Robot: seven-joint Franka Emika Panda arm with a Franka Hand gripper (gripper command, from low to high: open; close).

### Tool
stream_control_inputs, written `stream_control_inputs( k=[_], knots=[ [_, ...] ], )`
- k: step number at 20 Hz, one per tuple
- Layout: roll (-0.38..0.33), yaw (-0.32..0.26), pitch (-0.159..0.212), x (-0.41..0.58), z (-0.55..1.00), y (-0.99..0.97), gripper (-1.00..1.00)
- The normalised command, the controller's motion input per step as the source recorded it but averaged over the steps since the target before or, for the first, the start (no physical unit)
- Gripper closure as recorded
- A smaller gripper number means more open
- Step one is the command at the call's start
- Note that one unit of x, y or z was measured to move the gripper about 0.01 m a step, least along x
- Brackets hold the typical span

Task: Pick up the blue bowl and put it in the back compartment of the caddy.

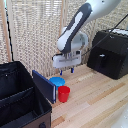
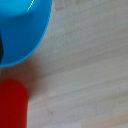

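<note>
The blue bowl [image 1: 56, 81] sits on the wooden table beside a dark blue book standing by the caddy. In the wrist view the blue bowl [image 2: 22, 30] fills one corner. My gripper [image 1: 67, 70] hangs just above the bowl's far side, its two fingertips apart with nothing between them. The caddy [image 1: 7, 112], black fabric with an open top, stands at the exterior view's left. A divider splits it, and its farther section [image 1: 12, 80] looks empty. A sliver of one gripper finger shows at the wrist view's left edge.
A small red cup [image 1: 64, 93] stands right in front of the bowl and almost touches it; the red cup [image 2: 12, 106] also shows in the wrist view. A black hard case [image 1: 110, 52] with a cable sits at the exterior view's right. Blinds form the backdrop.
</note>
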Motion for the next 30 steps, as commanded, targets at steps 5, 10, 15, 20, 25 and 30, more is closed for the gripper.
stream_control_inputs(
  k=[5,10,15,20,25,30],
  knots=[
    [-0.05,0.0,0.0,0.174,-0.37,0.06,-1.0],
    [-0.102,0.0,0.011,0.166,-0.25,0.21,1.0],
    [-0.051,0.0,0.008,0.077,-0.16,0.14,1.0],
    [-0.014,0.0,0.0,0.027,-0.07,0.07,1.0],
    [0.039,-0.019,0.0,-0.001,0.27,-0.03,1.0],
    [0.023,-0.045,0.006,0.09,0.96,-0.1,1.0]
  ],
)
